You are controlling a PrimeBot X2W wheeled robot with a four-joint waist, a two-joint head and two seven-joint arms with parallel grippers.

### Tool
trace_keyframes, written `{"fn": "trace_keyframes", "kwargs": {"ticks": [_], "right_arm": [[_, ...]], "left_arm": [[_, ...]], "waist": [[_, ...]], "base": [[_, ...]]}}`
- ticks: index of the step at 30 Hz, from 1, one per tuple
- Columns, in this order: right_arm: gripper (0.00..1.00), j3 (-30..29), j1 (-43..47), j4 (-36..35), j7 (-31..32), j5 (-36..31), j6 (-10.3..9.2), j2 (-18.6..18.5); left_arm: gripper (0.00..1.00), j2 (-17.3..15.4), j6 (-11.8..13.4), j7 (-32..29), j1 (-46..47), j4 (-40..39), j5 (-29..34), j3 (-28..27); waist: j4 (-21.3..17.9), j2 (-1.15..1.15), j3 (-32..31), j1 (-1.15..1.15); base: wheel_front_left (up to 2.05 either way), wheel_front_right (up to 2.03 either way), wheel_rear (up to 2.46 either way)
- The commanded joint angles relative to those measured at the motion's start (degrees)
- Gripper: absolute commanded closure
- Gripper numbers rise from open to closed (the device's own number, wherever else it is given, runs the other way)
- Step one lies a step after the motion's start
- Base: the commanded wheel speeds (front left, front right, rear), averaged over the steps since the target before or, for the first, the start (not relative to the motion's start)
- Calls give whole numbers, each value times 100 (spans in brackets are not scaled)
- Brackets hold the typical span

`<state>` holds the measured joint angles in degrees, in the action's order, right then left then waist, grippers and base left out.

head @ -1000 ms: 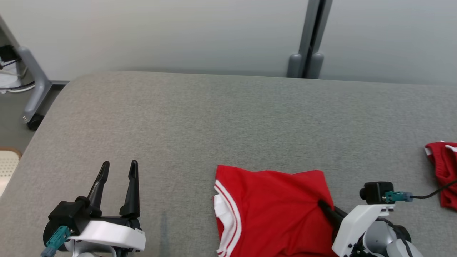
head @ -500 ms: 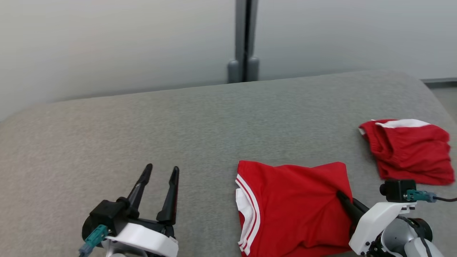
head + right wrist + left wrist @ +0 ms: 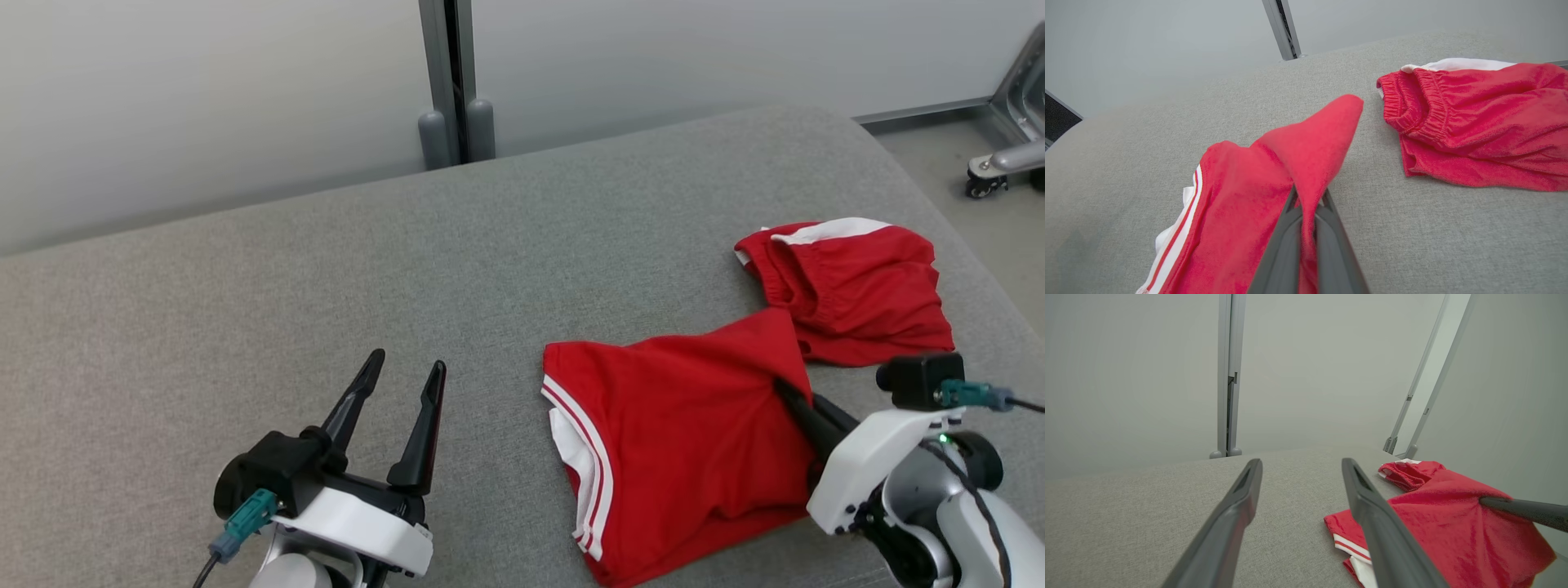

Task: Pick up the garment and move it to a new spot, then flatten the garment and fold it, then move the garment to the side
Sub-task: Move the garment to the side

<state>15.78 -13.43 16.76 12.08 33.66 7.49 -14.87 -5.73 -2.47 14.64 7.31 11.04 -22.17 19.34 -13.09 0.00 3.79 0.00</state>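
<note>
On table point(image 3: 245, 269), one shirt point(image 3: 694, 425), one shorts point(image 3: 849, 286), two claws point(image 3: 408, 359) point(image 3: 784, 388)

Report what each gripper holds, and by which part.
The right gripper is shut on the red garment, pinching its right edge near the raised far corner. The left gripper is open, holding nothing.

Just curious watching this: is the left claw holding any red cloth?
No, the left gripper stands open over the bare grey table, apart from the red shirt.
</note>
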Motion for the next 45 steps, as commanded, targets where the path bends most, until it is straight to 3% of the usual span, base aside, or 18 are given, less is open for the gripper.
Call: {"fn": "trace_keyframes", "kwargs": {"ticks": [1, 6, 12, 19, 24, 31, 34, 35, 37, 38, 39, 40, 45], "right_arm": [[100, 31, -125, -8, -52, -15, 1, -99], [100, 364, -793, 10, -45, 157, 1, -465], [100, 642, -1695, 182, 5, 394, 1, -1195], [100, 335, -2121, 581, -103, 536, 1, -1936], [100, -169, -2147, 827, -60, 373, 1, -2255], [100, -761, -2290, 1492, 17, -300, 1, -2039], [94, -917, -2430, 1775, -153, -618, 1, -1858], [100, -971, -2482, 1963, -211, -813, 1, -1779], [100, -1100, -2631, 2315, -364, -1147, 1, -1628], [64, -1188, -2706, 2527, -419, -1337, 0, -1604], [44, -1265, -2763, 2720, -453, -1539, 0, -1573], [0, -1408, -2847, 2912, -539, -1726, 0, -1536], [0, -2185, -3102, 3461, -1063, -2800, 1, -1350]], "left_arm": [[0, -62, -19, -16, 99, -24, 63, -9], [0, -179, 12, -86, 215, -120, 94, -28], [0, -278, 20, -174, 311, -256, 73, -41], [0, -394, 56, -229, 377, -424, 98, -61], [0, -445, 96, -242, 370, -492, 92, -81], [0, -494, 113, -307, 459, -569, 123, -36], [0, -507, 105, -326, 529, -597, 132, -20], [0, -515, 91, -341, 555, -605, 142, -9], [0, -514, 77, -378, 572, -612, 158, 34], [0, -518, 75, -376, 591, -614, 164, 51], [0, -520, 79, -372, 610, -620, 158, 57], [0, -520, 84, -369, 623, -628, 160, 63], [0, -500, 124, -315, 587, -654, 90, 29]], "waist": [[26, 0, 109, 0], [125, 0, 423, 0], [258, 0, 822, 0], [401, 0, 1124, 0], [379, 0, 1234, 0], [346, 0, 1392, 0], [354, 0, 1438, 0], [371, 0, 1457, 0], [421, 0, 1485, 0], [453, 0, 1493, 0], [488, 0, 1495, 0], [524, 0, 1497, 0], [682, 0, 1423, 0]], "base": [[0, 0, 0], [0, 0, 0], [0, 0, 0], [0, 0, 0], [0, 0, 0], [0, 0, 0], [0, 0, 0], [0, 0, 0], [0, 0, 0], [0, 0, 0], [0, 0, 0], [0, 0, 0], [0, 0, 0]]}}
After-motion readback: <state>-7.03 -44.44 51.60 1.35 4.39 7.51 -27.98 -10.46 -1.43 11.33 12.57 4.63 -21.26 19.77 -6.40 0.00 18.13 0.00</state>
